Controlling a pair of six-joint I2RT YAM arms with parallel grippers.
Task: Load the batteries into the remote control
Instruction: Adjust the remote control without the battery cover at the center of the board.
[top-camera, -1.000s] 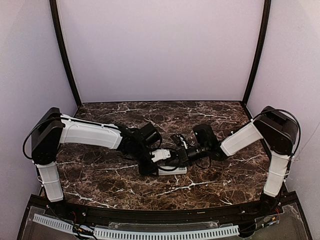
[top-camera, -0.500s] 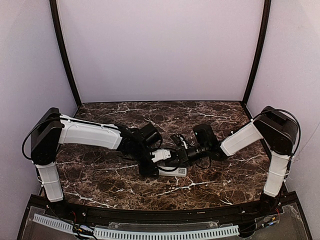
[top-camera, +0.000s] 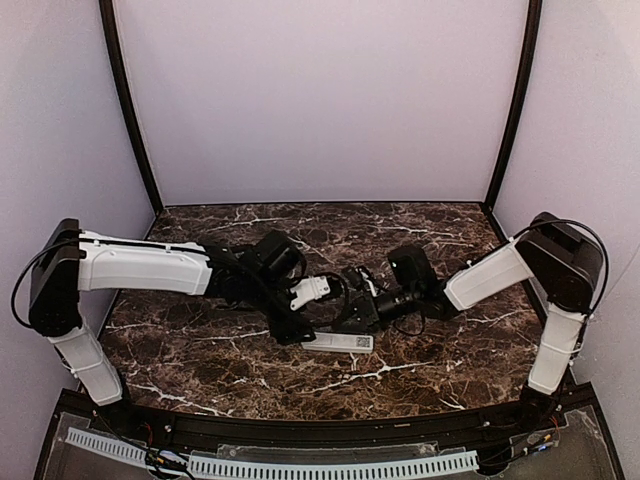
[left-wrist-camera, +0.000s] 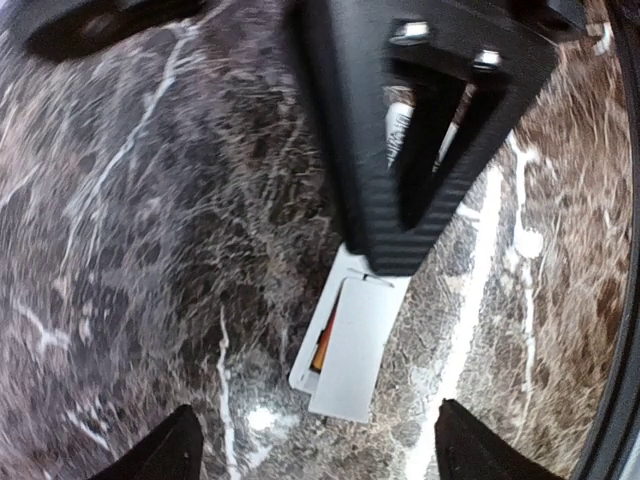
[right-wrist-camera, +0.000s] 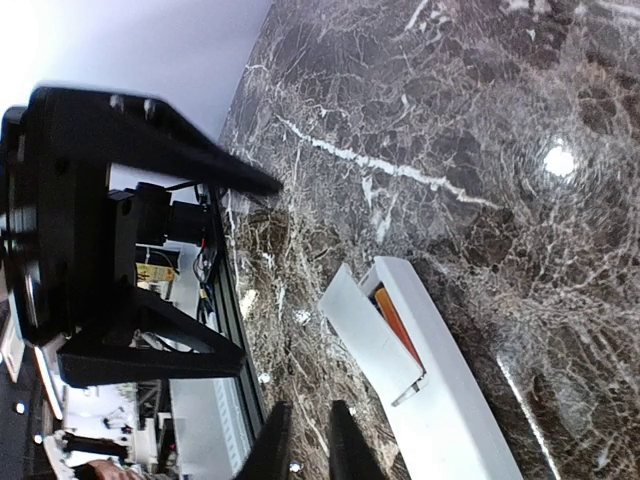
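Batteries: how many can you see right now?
1: an orange battery in the remote's compartment, partly under the white cover. Another may be hidden beneath that cover.

Soft, even overhead light; faint shadows; a glare spot (right-wrist-camera: 558, 160) on the marble table (right-wrist-camera: 450, 80); the white remote control (right-wrist-camera: 460, 420) nearly washes out; the left wrist view is blurred, with warped edges.

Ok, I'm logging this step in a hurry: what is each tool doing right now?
Left tool: open wide, holding nothing.
Right tool: closed, with only a thin gap between the tips, holding nothing.
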